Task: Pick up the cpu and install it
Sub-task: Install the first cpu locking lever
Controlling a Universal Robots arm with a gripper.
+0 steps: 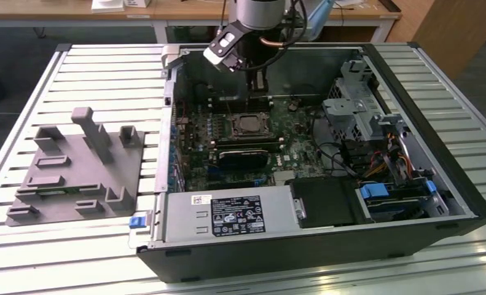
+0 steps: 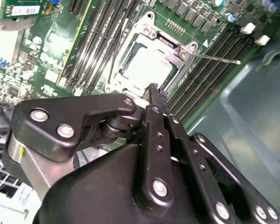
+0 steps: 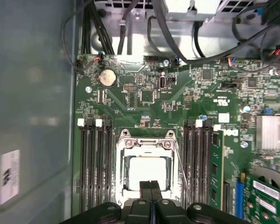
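The cpu is a pale square chip lying flat inside the metal-framed socket of the green motherboard; in the second wrist view the cpu shows the same way. My gripper hovers just above the chip's near edge with its two black fingers pressed together and nothing between them. In the exterior view the gripper hangs inside the open computer case, slightly behind the socket. The socket's thin wire lever sticks out to one side.
A grey studded tray lies on the slatted table at the exterior view's left. The case holds a power supply, a drive cage, cables and a dark card. Memory slots flank the socket.
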